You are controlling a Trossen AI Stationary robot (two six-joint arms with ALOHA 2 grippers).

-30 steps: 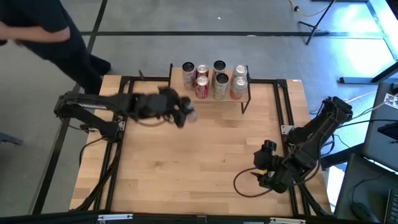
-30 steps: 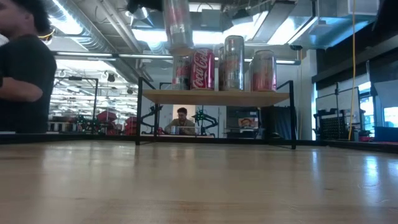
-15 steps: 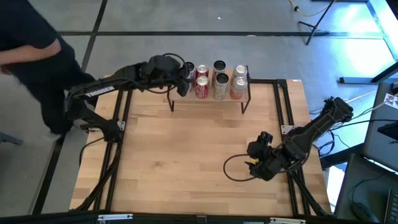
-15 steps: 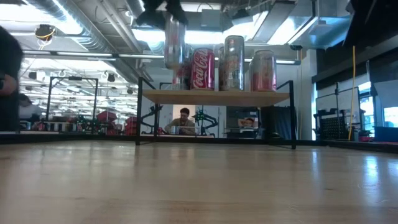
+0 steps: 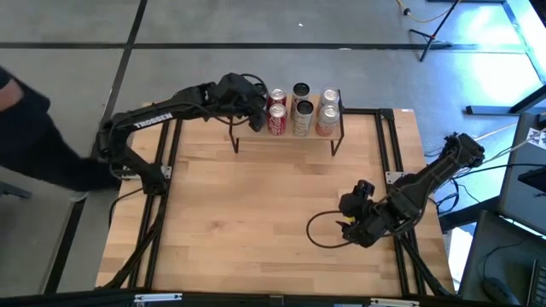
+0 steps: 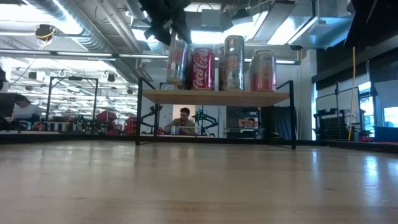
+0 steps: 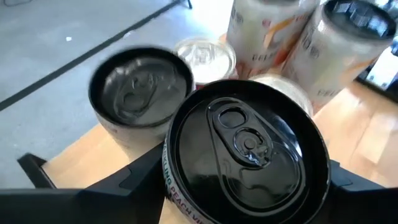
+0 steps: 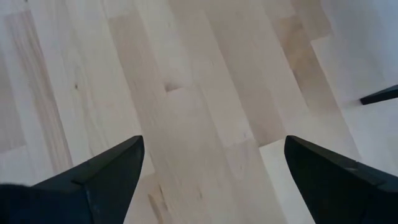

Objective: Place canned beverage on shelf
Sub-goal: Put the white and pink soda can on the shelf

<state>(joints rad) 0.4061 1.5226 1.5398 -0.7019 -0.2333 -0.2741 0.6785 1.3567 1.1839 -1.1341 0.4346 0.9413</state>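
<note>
Gripping a black-topped can (image 7: 247, 157) over the shelf (image 6: 216, 96), left jaws (image 7: 247, 186) starting to open, right jaws (image 8: 211, 168) wide, empty.

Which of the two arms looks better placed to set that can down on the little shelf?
The left. Its gripper already grips the black-topped can at the left end of the small light-wood shelf, beside the red cola can. The right gripper hangs open over bare tabletop, far away.

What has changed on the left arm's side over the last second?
The left claw carried its black-topped can from above the open table back to the shelf, then lowered it toward the left end; it hangs tilted there, gripped. The right arm shifted slightly forward, its claw open over bare wood. The cans already on the shelf stayed put.
</note>
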